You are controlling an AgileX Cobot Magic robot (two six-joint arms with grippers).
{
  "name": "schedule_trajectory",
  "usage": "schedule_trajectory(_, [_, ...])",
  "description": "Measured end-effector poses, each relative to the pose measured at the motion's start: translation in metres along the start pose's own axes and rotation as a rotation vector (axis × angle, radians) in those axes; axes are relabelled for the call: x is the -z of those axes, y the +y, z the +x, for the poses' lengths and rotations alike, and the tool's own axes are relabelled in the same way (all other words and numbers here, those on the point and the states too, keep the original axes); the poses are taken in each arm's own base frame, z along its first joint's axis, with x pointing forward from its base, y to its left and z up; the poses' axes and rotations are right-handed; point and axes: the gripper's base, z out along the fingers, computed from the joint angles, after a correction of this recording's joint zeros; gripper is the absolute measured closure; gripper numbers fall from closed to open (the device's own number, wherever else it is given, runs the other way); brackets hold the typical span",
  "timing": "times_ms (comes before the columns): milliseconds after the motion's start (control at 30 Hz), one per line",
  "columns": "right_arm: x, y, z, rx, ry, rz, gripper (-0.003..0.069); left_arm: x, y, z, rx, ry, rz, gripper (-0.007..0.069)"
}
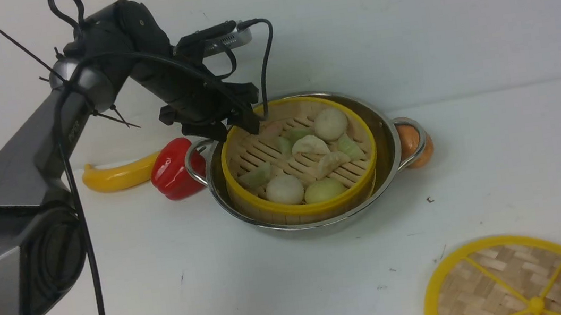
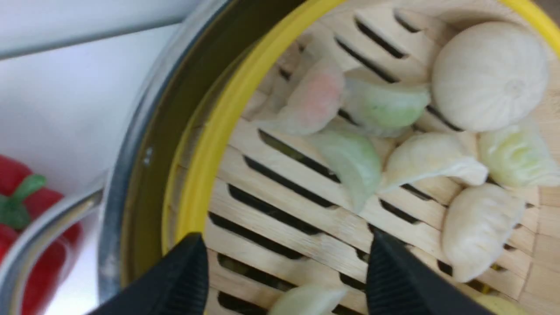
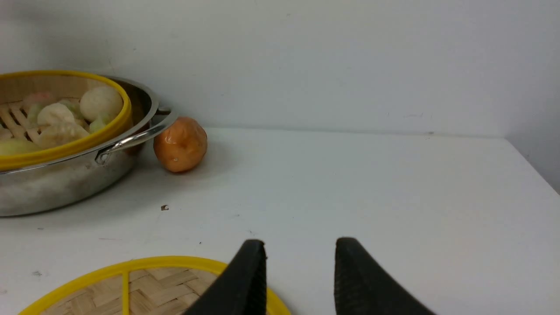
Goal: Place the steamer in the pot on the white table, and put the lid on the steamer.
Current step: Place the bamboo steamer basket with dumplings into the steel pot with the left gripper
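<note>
The steamer [image 1: 305, 209], a yellow-rimmed bamboo basket holding pale dumplings and buns, sits inside the shiny pot [image 1: 385, 131] on the white table [image 1: 254, 289]. My left gripper [image 1: 236, 123] hangs at the basket's back-left rim. In the left wrist view the left gripper [image 2: 286, 238] is open, with one finger by the yellow rim of the steamer [image 2: 218, 131], the other over the slats, and nothing held. The lid [image 1: 521, 283], a flat woven disc, lies at the front right. My right gripper [image 3: 301, 241] stands open and empty well above the table, short of the lid.
A red pepper [image 1: 172, 171] and a yellow banana [image 1: 117, 176] lie left of the pot, against its handle. A round orange fruit [image 1: 421, 148] sits under the pot's right handle. The wall runs close behind the pot.
</note>
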Motion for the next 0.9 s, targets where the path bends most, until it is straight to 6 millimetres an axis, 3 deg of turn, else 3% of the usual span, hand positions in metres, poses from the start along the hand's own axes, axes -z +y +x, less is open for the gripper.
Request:
schedule_trajectory(367, [0.000, 0.000, 0.000, 0.000, 0.000, 0.000, 0.0416, -0.014, 0.003, 0.006, 0.011, 0.053, 0.010, 0.0209])
schedule_trajectory(900, [0.000, 0.000, 0.000, 0.001, 0.000, 0.000, 0.0416, -0.006, 0.001, 0.004, -0.029, 0.036, -0.004, 0.0209])
